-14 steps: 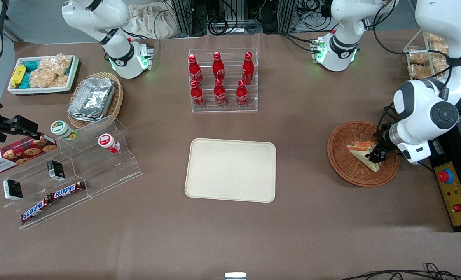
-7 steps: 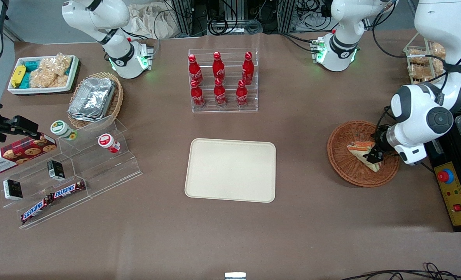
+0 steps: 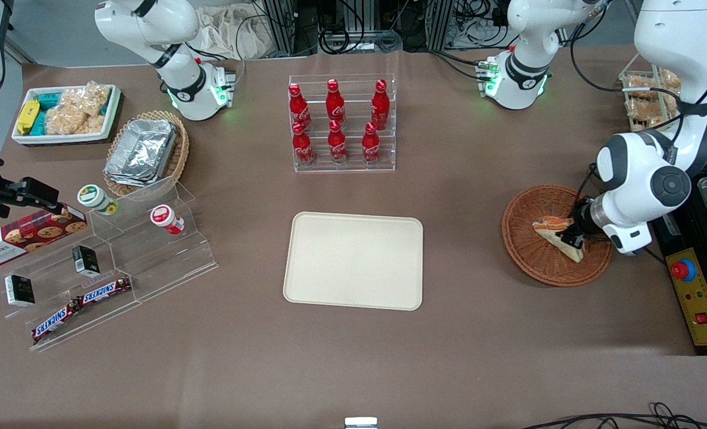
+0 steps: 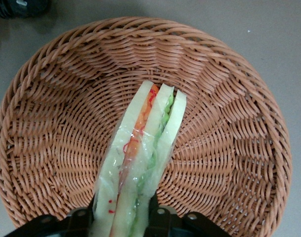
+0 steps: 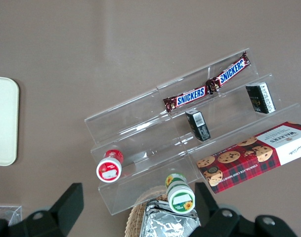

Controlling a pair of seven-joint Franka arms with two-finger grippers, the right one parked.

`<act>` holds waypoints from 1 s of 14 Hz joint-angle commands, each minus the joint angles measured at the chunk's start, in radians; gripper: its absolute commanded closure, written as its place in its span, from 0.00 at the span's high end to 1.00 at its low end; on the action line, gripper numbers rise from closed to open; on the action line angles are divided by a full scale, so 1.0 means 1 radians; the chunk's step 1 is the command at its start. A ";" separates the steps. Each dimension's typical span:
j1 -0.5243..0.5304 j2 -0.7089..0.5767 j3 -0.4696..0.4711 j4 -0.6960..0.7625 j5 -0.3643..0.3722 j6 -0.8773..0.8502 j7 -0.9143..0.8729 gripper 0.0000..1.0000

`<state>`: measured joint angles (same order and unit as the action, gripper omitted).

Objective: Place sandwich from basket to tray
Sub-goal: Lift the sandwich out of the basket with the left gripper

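The wrapped wedge sandwich [image 3: 553,229] lies in the round reddish-brown wicker basket [image 3: 523,238] toward the working arm's end of the table. My left gripper [image 3: 573,237] is down in the basket, its two black fingers pressed on either side of the sandwich's wide end. In the left wrist view the sandwich [image 4: 140,158] stands on edge between the fingers [image 4: 160,217], over the basket's weave [image 4: 229,148]. The cream tray [image 3: 353,260] lies bare at the table's middle.
A clear rack of red cola bottles [image 3: 337,122] stands farther from the front camera than the tray. Clear stepped racks with candy bars and a cookie box [image 3: 91,262] are toward the parked arm's end. A control box with a red button [image 3: 690,286] sits beside the basket.
My gripper has slid a little farther along the sandwich inside the basket, and its fingers now press the sandwich's sides. The sandwich has hardly shifted.
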<state>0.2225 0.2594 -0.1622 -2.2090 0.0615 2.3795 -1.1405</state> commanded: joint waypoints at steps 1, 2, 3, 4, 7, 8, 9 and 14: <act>0.006 -0.015 -0.010 0.023 0.009 0.000 -0.035 0.00; 0.006 -0.034 -0.010 0.026 0.007 -0.006 -0.033 0.00; 0.008 -0.060 -0.010 0.026 0.007 -0.022 -0.027 0.00; 0.009 -0.086 -0.010 0.031 0.007 -0.040 -0.013 0.00; 0.008 -0.149 -0.013 0.133 0.003 -0.174 0.072 0.00; 0.006 -0.149 -0.014 0.203 -0.003 -0.259 0.111 0.00; -0.001 -0.138 -0.017 0.294 -0.021 -0.363 0.123 0.00; -0.038 -0.089 -0.164 0.586 -0.035 -0.624 0.361 0.00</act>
<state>0.1998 0.1078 -0.2651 -1.7373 0.0333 1.8182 -0.8818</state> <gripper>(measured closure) 0.819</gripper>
